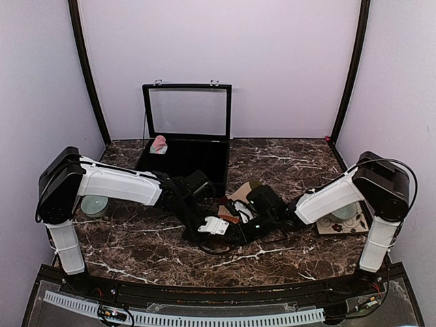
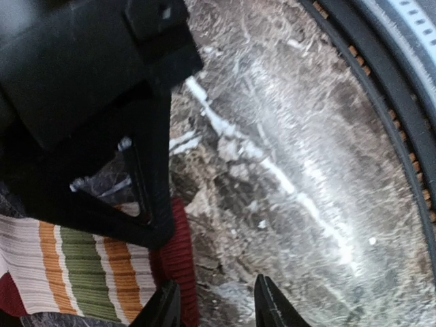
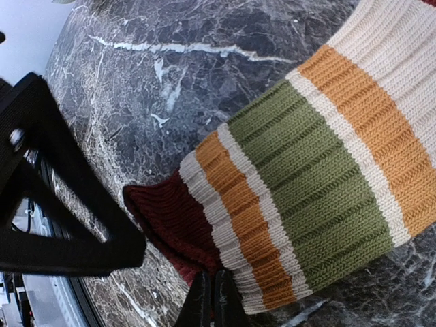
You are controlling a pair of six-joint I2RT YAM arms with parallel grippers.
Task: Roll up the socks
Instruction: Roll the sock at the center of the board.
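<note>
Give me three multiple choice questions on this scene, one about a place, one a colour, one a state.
1. Where is the pink sock? A in the black case; B on the floor; C on a shelf.
2. What colour is the striped sock's cuff? A blue; B maroon; C yellow.
3. The right gripper is: A wide open; B holding the case lid; C shut on the striped sock.
Answers: A, it lies inside the case; B, dark red knit; C, its fingers meet on the sock's edge.
</note>
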